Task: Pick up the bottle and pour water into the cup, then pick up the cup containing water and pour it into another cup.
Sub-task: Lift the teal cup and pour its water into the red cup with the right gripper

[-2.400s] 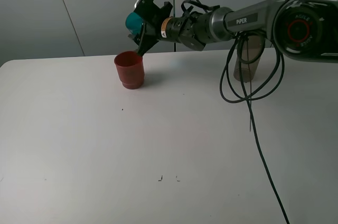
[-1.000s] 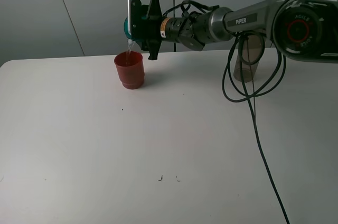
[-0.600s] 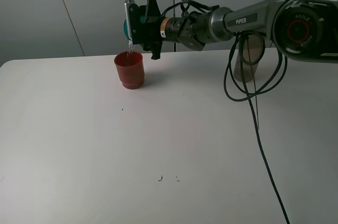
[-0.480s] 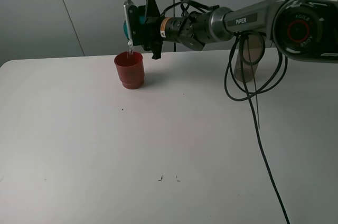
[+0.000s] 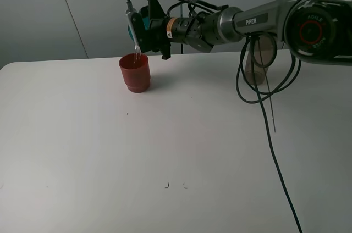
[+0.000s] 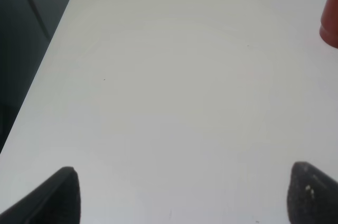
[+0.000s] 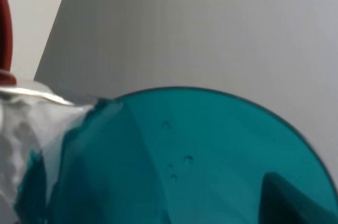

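Observation:
My right gripper (image 5: 144,24) is shut on the translucent teal cup (image 5: 144,18) and holds it tipped well over, just above the red cup (image 5: 135,72). A thin stream of water (image 5: 136,50) runs from the teal cup's rim into the red cup. In the right wrist view the teal cup (image 7: 200,155) fills the lower half of the frame, with water (image 7: 21,129) at its lip and the red cup's rim (image 7: 4,39) at the edge. The grey-brown bottle (image 5: 258,60) stands at the back right, behind cables. My left gripper (image 6: 185,203) is open and empty over bare table; the red cup (image 6: 331,20) shows at that view's edge.
Black cables (image 5: 258,95) hang from the right arm in loops over the right side of the white table (image 5: 165,145). A grey wall runs behind the table. Small dark marks (image 5: 168,185) lie near the front.
The right gripper has rolled the teal cup further over above the red cup. Water has started flowing and keeps flowing. The red cup and bottle have not moved.

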